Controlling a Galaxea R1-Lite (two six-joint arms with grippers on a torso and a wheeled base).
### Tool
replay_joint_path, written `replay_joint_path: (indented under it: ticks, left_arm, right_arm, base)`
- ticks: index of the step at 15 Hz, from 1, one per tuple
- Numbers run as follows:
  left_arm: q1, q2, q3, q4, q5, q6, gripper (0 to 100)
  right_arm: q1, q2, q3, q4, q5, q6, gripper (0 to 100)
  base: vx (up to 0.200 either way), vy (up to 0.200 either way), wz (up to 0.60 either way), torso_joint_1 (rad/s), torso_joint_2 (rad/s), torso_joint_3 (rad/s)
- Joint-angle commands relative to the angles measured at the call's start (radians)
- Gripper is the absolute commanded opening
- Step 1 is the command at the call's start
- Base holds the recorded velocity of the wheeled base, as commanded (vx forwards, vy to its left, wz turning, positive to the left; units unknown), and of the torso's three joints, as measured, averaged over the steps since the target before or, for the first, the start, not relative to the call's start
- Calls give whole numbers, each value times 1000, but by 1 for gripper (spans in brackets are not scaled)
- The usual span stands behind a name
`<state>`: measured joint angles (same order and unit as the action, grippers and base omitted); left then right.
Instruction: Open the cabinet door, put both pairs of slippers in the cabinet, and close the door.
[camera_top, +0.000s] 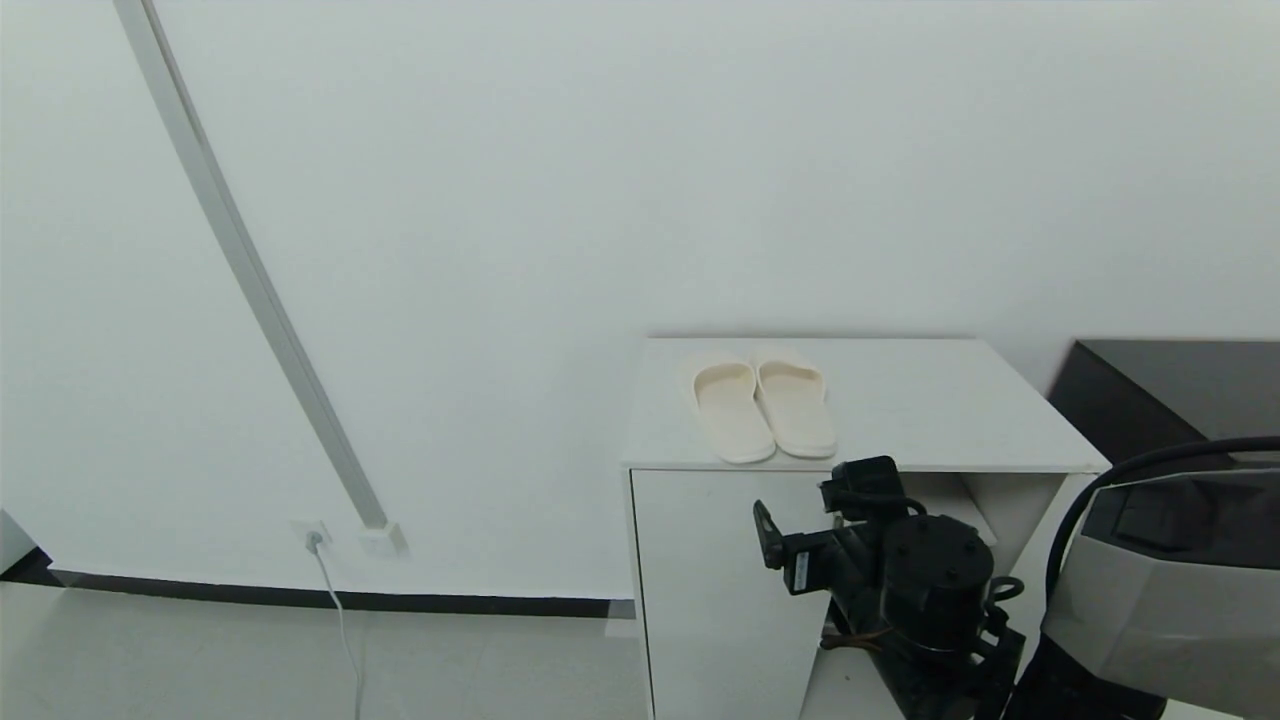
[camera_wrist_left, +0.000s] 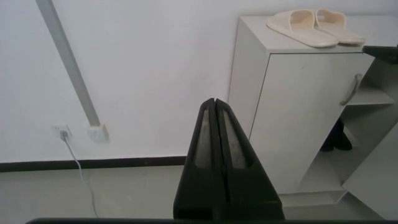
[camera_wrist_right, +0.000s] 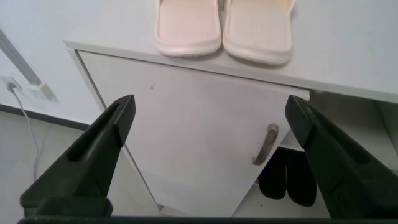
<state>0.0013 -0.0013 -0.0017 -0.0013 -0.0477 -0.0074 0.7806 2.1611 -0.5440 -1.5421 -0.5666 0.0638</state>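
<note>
A cream pair of slippers (camera_top: 765, 408) lies side by side on top of the white cabinet (camera_top: 900, 400), near its front left edge. The cabinet's left door (camera_wrist_right: 186, 137) is closed, its metal handle (camera_wrist_right: 267, 144) on its right edge. The right half stands open, and a dark pair of slippers (camera_wrist_right: 288, 177) rests low inside. My right gripper (camera_wrist_right: 211, 106) hangs open in front of the left door, just below the cream slippers (camera_wrist_right: 224, 28), holding nothing. My left gripper (camera_wrist_left: 215, 118) is shut and empty, well off to the cabinet's left side (camera_wrist_left: 249, 93).
A slanted grey conduit (camera_top: 250, 270) runs down the wall to a socket with a cable (camera_top: 315, 535). A dark table (camera_top: 1180, 390) stands right of the cabinet. Open floor (camera_top: 300, 660) lies to the cabinet's left.
</note>
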Motion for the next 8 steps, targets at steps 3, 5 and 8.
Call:
replay_joint_path:
  ticks: [3,5,8]
  left_arm:
    - [0,1,0,0,0,0,0]
    - [0,1,0,0,-1,7,0]
    - [0,1,0,0,-3,7,0]
  right_arm:
    - [0,2,-13,-7,28,-47,100]
    - [0,0,-63,31,37,-62,100]
    - [-18,-61,-185,274,37,7,100]
  base:
    - [0,0,0,42,-99,-47]
    - [0,0,0,0,0,0]
    - [0,0,0,0,0,0]
